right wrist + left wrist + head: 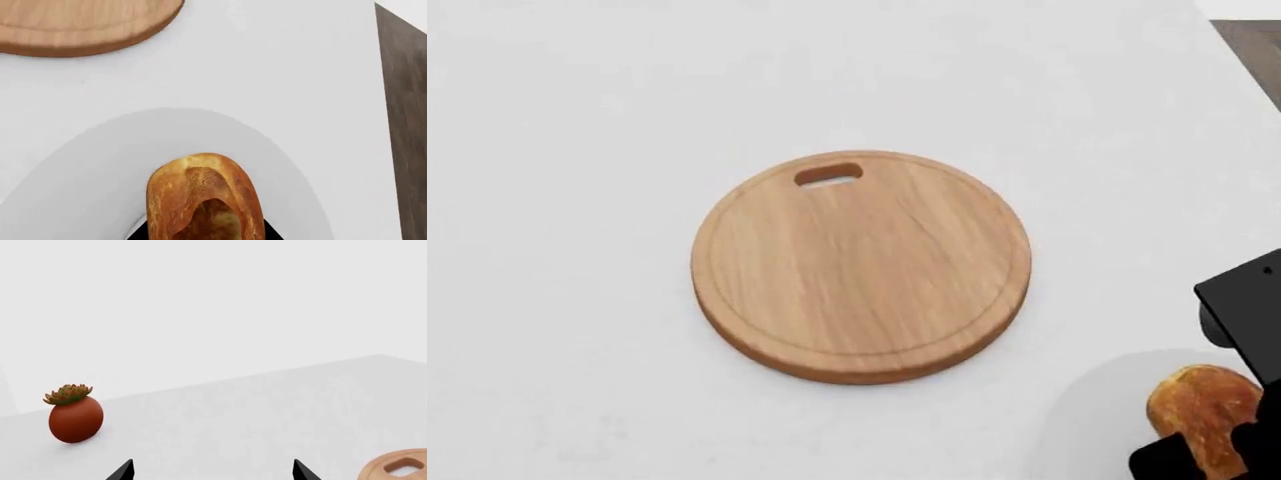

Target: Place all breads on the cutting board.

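A plain white table [561,100] fills the scene, with a dark floor strip at its far right edge. Nearest, at the right, the right gripper [1214,455] appears closed around an oval roll [203,200] with a split top, black fingers showing at both its sides. The roll sits over a white plate [100,165], apparently mid-pickup for the board. The second bread is not in view. Farther in, at centre, the round wooden cutting board [861,265] lies bare, handle slot at its far edge. The left gripper [212,471] hangs with its tips spread apart and empty. A red strawberry-like fruit [75,415] stands beyond it.
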`<state>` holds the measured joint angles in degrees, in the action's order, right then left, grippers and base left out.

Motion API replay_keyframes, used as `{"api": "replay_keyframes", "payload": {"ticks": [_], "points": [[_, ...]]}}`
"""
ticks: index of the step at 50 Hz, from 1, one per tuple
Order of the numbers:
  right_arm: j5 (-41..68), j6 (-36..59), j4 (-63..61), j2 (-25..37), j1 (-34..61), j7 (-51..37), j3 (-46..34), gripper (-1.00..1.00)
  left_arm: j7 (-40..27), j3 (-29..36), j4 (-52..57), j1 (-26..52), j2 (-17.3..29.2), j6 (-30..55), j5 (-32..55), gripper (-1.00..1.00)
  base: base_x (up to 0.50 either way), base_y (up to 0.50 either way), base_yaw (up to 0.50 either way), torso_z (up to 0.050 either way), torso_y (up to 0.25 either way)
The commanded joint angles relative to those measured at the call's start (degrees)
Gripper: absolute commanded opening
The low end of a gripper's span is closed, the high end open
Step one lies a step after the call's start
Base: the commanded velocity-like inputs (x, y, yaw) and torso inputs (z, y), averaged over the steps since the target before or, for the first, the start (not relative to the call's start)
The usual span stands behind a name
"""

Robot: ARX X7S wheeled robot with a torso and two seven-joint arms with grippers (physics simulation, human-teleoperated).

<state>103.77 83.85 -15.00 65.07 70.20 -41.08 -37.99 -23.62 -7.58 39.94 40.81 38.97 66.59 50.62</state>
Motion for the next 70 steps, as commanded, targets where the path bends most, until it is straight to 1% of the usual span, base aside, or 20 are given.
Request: {"api": "replay_keyframes", "payload": {"ticks": [1,7,11,14,16,23,27,33,43,49,55,59,60,67,70], "points": [[9.53,3.72,-1.00,-6.43,12.20,-6.16,-3.36,-1.00,1.26,-1.61,-0.31,-0.04,-1.30,-0.46,-0.91,1.00,0.00,0.00,0.00,0.000,0.000],[11.01,4.85,0.99,-10.13,18.19,-6.34,-6.82,-1.00,0.98,-1.83,-0.37,-0.08,-1.44,-0.51,-0.66,1.00,0.00,0.00,0.00,0.000,0.000],[8.94,5.44,3.30,-13.63,22.82,-3.49,-9.16,-1.00,1.31,-1.62,-0.31,-0.35,-1.34,-1.46,-1.21,1.00,0.00,0.00,0.00,0.000,0.000],[6.49,5.16,3.73,-15.29,23.99,-0.77,-10.38,-1.00,1.46,-1.65,-0.37,-0.42,-1.34,-1.73,-1.14,1.00,0.00,0.00,0.00,0.000,0.000],[3.70,5.01,4.58,-16.85,24.69,1.83,-10.88,-1.00,1.43,-1.70,-0.42,-0.37,-1.33,-1.55,-0.88,1.00,0.00,0.00,0.00,0.000,0.000],[-10.79,3.76,8.39,-22.91,28.18,16.02,-13.82,-1.00,1.01,-1.76,-0.43,-0.40,-1.37,-1.61,-0.83,1.00,0.00,0.00,0.00,0.000,0.000],[-20.95,0.56,12.37,-26.52,30.13,25.71,-17.79,-1.00,0.82,-1.85,-0.46,-0.41,-1.42,-1.62,-0.69,1.00,0.00,0.00,0.00,0.000,0.000],[-31.17,-5.26,18.76,-31.21,31.81,36.23,-23.86,-1.00,0.34,-1.97,-0.51,-0.32,-1.47,-1.28,-0.37,1.00,0.00,0.00,0.00,0.000,0.000],[-42.27,-14.60,32.94,-39.16,32.77,48.33,-31.45,-1.00,-0.40,-1.77,-0.47,-0.18,-1.28,-0.91,-0.29,1.00,0.00,0.00,0.00,0.000,0.000],[-46.13,-18.29,39.78,-42.68,32.40,52.94,-34.64,-1.00,-0.86,-1.73,-0.47,-0.11,-1.22,-0.68,-0.17,1.00,0.00,0.00,0.00,0.000,0.000],[-48.35,-20.95,44.27,-45.21,31.48,55.14,-36.30,-1.00,-1.16,-1.75,-0.49,-0.10,-1.21,-0.65,-0.05,1.00,0.00,0.00,0.00,0.000,0.000],[-50.13,-23.41,49.50,-47.37,30.42,57.25,-37.50,-1.00,-1.39,-1.74,-0.47,-0.13,-1.22,-0.72,-0.12,1.00,0.00,0.00,0.00,0.000,0.000],[-49.93,-23.72,51.83,-48.21,30.24,57.23,-36.85,-1.00,-1.44,-1.76,-0.48,-0.11,-1.22,-0.67,-0.05,1.00,0.00,0.00,0.00,0.000,0.000],[-51.81,-26.65,57.35,-51.23,29.11,59.51,-38.07,-1.00,-1.65,-1.73,-0.52,-0.09,-1.15,-0.66,0.13,1.00,0.00,0.00,0.00,0.000,0.000],[-51.70,-27.08,57.79,-51.43,28.49,59.27,-37.79,-1.00,-1.90,-1.77,-0.54,-0.07,-1.17,-0.56,0.22,1.00,0.00,0.00,0.00,0.000,0.000]]}}
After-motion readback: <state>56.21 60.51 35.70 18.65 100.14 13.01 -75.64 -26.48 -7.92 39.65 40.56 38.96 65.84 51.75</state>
